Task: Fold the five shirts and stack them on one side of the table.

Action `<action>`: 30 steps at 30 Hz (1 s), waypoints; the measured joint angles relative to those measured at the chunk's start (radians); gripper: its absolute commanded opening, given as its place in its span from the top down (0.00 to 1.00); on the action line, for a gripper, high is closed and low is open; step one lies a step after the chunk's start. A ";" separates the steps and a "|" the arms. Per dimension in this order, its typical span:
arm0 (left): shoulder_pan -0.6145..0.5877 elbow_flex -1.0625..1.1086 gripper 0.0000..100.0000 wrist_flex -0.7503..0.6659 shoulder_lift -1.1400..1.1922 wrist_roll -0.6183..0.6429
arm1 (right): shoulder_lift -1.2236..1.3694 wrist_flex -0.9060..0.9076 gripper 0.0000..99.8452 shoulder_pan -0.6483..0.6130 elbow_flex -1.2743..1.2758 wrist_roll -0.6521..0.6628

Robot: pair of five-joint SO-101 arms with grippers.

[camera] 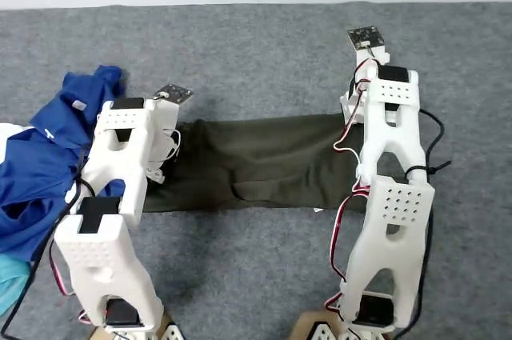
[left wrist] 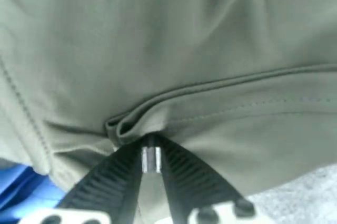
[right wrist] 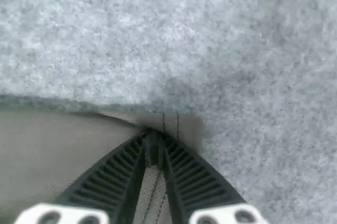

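An olive green shirt lies folded into a long band across the middle of the grey table, between the two arms. My left gripper is shut on a pinched fold of the olive shirt at its left end. At the band's right end my right gripper is shut on the hem corner of the olive shirt. In the high view the left arm covers the band's left end and the right arm covers its right end. A heap of blue shirts lies at the table's left edge.
A light teal garment peeks out at the lower left below the blue heap. Grey felt table stretches behind the olive shirt and in front of it between the arm bases. Blue fabric shows beside the left gripper.
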 measured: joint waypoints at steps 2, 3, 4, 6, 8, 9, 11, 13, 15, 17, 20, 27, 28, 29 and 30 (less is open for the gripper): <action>0.000 -0.014 1.00 0.008 0.003 0.000 | 0.000 0.000 0.99 0.000 0.000 0.000; -0.002 -0.021 1.00 0.014 0.005 0.000 | 0.000 0.000 0.99 0.000 0.000 0.000; -0.003 -0.031 1.00 0.021 0.006 0.000 | -0.002 0.000 0.99 0.000 0.000 0.000; -0.003 -0.063 1.00 0.044 0.009 0.000 | -0.014 0.011 0.99 0.000 0.000 0.000; -0.003 -0.101 1.00 0.066 0.011 0.000 | -0.041 0.023 0.99 0.003 0.000 0.000; -0.003 -0.124 1.00 0.072 0.011 0.000 | -0.058 0.031 0.99 -0.003 0.000 0.000; -0.003 -0.166 1.00 0.097 0.011 -0.003 | -0.091 0.044 0.98 -0.025 0.000 0.000; 0.002 -0.204 0.99 0.117 0.011 -0.006 | -0.118 0.066 0.93 -0.054 -0.002 0.000; 0.011 -0.241 0.97 0.144 0.011 -0.011 | -0.137 0.095 0.87 -0.081 -0.002 0.000; 0.017 -0.279 0.92 0.176 0.011 -0.011 | -0.157 0.129 0.84 -0.104 -0.002 0.000; 0.020 -0.341 0.89 0.226 0.011 -0.011 | -0.190 0.169 0.84 -0.118 -0.002 0.000; 0.020 -0.554 0.89 0.334 0.011 -0.009 | -0.328 0.282 0.84 -0.126 -0.002 0.002; 0.020 -0.571 0.89 0.336 0.011 -0.003 | -0.348 0.304 0.84 -0.126 -0.002 0.002; 0.020 -0.578 0.89 0.338 0.003 0.003 | -0.368 0.330 0.84 -0.124 -0.002 0.002; 0.020 -0.580 0.89 0.339 -0.011 0.008 | -0.387 0.356 0.84 -0.124 -0.002 0.002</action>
